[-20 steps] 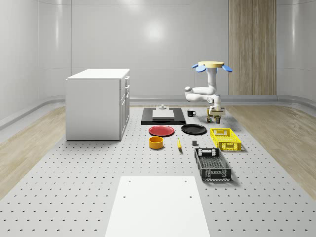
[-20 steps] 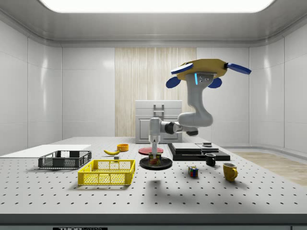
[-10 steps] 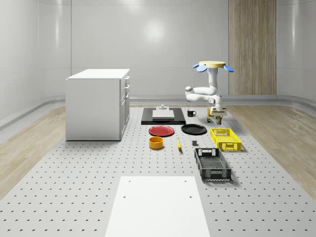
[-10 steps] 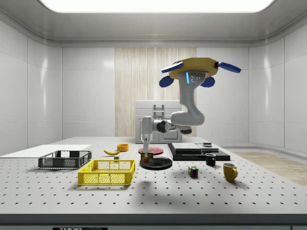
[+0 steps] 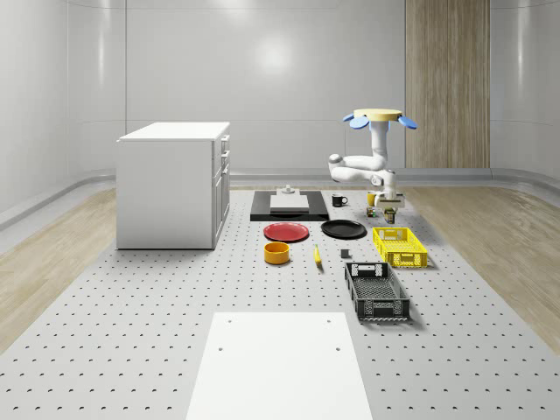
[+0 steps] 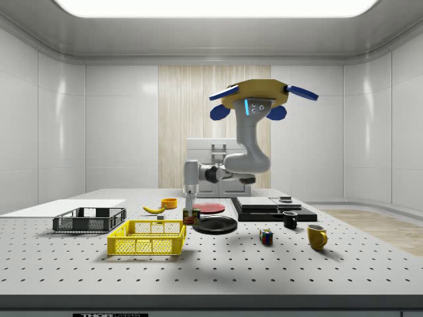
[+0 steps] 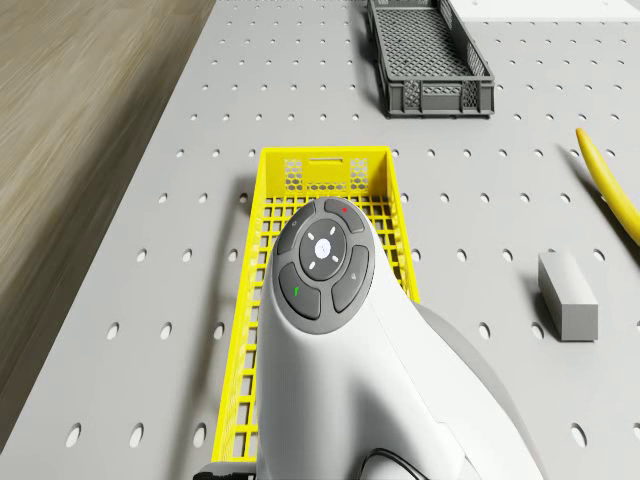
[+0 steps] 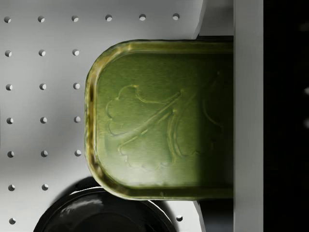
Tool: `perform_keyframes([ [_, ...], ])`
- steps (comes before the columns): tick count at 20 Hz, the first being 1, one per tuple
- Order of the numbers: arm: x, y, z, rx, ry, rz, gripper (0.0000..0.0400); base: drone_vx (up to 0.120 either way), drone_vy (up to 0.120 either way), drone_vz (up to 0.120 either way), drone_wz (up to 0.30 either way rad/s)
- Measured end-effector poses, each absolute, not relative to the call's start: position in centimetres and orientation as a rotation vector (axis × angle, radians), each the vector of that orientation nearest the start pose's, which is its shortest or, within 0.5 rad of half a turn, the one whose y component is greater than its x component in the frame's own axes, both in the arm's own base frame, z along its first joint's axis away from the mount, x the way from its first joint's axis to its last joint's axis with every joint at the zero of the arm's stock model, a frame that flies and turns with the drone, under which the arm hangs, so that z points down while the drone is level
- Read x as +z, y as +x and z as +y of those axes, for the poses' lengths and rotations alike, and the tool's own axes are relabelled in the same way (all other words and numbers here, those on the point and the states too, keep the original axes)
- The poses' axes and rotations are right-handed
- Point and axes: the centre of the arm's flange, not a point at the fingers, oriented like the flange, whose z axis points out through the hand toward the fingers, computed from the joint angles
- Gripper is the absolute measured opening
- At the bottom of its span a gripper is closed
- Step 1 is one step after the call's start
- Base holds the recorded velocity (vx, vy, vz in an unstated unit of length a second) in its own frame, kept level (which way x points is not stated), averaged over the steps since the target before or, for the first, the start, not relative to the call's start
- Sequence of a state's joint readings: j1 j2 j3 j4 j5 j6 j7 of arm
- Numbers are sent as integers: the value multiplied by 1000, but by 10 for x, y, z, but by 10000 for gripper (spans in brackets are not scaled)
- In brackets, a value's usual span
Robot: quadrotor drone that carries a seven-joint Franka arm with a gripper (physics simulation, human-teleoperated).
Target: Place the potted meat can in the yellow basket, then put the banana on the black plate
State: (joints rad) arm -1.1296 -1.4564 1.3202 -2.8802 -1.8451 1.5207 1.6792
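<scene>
The potted meat can [image 6: 192, 216] hangs just above the table with my gripper [image 6: 192, 210] shut on it. It is at about rim height beside the yellow basket's [image 6: 147, 238] end, between that basket and the black plate [image 6: 215, 225]. The whole-scene view has the can [image 5: 389, 210] past the far end of the yellow basket [image 5: 400, 247]. My drone [image 6: 259, 99] hovers high over the table. The banana [image 5: 317, 255] lies on the table near the orange bowl [image 5: 276, 253]. In the wrist view the can's green lid [image 8: 164, 118] sits over the plate's rim [image 8: 104, 212].
A dark basket [image 5: 376, 291] lies in front of the yellow one. A red plate [image 5: 286, 232], a black platform [image 5: 289, 206], a black mug [image 5: 339, 200] and a white cabinet [image 5: 172, 184] stand further off. A grey block [image 7: 566, 292], cube [image 6: 266, 236] and yellow mug [image 6: 316, 236] rest nearby.
The drone and arm have moved toward the side view's left, carrying the can from over the black plate to the yellow basket's far end. The can is slightly higher.
</scene>
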Motion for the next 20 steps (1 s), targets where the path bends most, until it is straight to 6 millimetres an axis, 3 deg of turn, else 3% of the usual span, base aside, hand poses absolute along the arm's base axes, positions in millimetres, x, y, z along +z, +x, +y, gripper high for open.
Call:
perform_keyframes([
  [20,501,303,4,804,-4,2,286,120,0,0,0],
])
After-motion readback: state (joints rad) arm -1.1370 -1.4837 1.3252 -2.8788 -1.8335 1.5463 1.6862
